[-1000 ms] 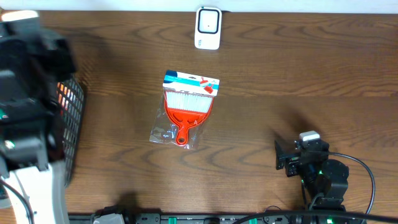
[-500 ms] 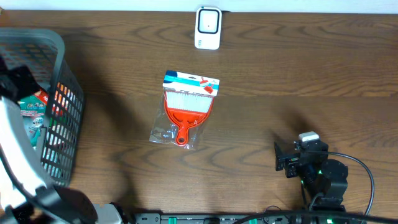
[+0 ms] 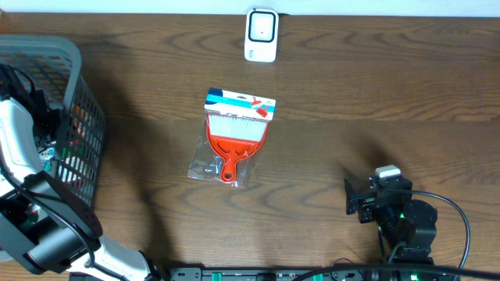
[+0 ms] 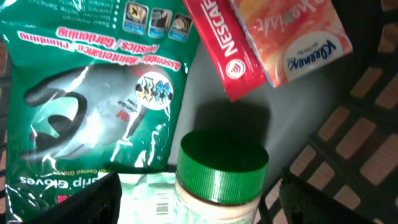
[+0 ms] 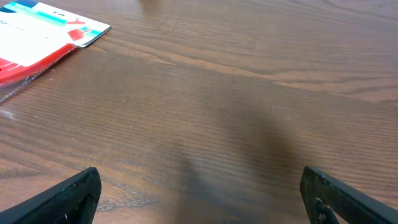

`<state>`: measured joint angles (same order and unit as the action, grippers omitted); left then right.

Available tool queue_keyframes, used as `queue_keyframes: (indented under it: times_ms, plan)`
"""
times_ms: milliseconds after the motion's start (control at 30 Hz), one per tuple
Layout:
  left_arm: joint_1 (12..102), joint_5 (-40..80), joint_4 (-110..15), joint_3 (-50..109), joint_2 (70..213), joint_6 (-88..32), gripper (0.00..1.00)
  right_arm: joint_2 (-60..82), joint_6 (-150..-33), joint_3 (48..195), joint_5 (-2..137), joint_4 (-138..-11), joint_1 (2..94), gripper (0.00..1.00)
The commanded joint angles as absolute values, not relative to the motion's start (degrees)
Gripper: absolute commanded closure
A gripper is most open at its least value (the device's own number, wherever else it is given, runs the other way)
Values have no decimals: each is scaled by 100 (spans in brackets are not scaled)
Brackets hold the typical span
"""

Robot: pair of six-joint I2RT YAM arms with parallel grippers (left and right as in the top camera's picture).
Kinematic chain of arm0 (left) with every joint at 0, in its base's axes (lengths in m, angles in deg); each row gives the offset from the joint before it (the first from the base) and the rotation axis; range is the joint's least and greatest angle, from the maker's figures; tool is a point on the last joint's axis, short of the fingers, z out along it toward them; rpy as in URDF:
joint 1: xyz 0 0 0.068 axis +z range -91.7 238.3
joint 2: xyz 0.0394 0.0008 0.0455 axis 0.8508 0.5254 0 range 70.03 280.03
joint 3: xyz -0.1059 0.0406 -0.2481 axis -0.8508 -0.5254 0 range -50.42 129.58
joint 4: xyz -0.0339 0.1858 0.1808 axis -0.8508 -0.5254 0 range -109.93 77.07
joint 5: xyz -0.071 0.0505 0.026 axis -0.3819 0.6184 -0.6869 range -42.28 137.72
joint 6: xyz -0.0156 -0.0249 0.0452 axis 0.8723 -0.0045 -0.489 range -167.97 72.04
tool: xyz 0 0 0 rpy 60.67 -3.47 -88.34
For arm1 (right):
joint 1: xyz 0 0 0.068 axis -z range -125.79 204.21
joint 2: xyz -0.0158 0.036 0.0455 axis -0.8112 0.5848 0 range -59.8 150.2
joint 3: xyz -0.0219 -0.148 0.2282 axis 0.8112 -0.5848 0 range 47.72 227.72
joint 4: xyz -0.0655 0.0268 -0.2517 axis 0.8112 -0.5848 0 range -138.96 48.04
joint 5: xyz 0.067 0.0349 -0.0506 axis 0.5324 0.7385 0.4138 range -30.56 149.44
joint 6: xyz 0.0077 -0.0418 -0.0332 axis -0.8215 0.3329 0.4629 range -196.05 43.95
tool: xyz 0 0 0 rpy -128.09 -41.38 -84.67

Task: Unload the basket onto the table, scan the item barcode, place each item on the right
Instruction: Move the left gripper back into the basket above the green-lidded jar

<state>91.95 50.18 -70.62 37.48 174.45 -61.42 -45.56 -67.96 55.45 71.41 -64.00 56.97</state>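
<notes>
Two left fingers point(image 4: 81, 202) (spread wide) flank the green-lidded jar point(image 4: 221, 168).

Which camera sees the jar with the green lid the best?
The left wrist view: the green-lidded jar sits close and sharp, right below the camera. Overhead, the basket is visible but the jar inside cannot be made out. The right wrist view misses it entirely.

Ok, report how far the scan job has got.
Done: nothing certain; a brush lies out on the table. In hand: left hand open over a jar in the basket, nothing gripped. Left: grasp it, show its barcode to the scanner.
</notes>
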Motion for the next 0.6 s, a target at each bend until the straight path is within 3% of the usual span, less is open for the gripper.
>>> queue_keyframes:
  times_ms: [0,300,567]
  plan:
    - [9210,4954,-7235,3864,17434,-6190,19,-4558,-6830,5547,7130,-6385,5713,1]
    - [9210,4515,-7762,3842,17441,-6190,19,-4558,-6830,5547,7130,-6354,5713,1]
    - [9210,4515,-7508,3536,17456,-6387,19,-4558,-6830,5547,7130,-6343,5713,1]
